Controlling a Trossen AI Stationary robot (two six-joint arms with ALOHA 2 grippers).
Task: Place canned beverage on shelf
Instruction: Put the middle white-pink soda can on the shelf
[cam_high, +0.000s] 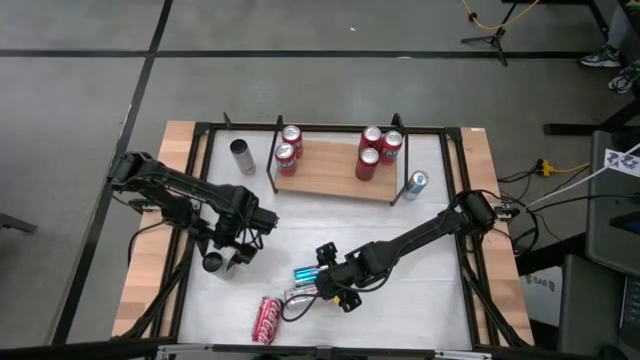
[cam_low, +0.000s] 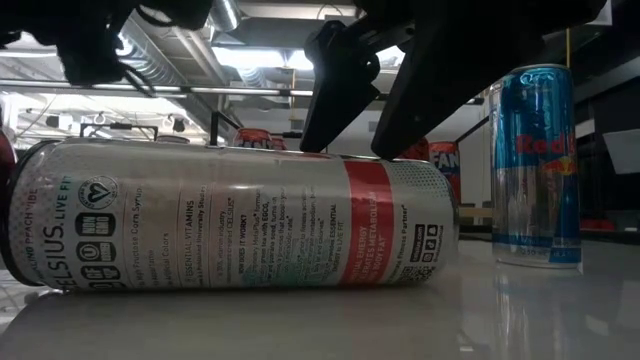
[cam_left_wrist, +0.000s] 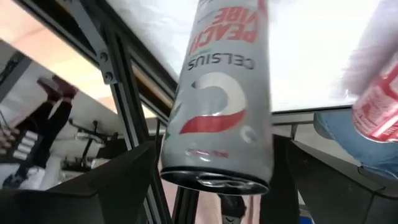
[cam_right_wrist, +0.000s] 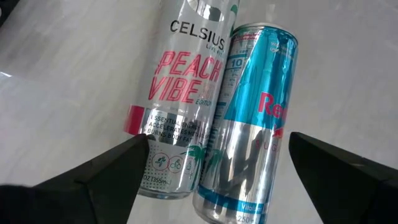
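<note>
Right gripper (cam_high: 318, 283) hangs spread wide over two lying cans (cam_right_wrist: 242, 118); left gripper (cam_high: 228, 258) straddles another, apart.

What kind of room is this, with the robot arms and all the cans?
Probably a robot lab or workshop. The table sits on a bare grey floor with cables running across it, a tripod stands nearby, and pipes run along the open ceiling.

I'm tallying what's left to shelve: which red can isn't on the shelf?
The red can lying on its side, alone on the white tabletop; the other five stand upright on the shelf.
</note>
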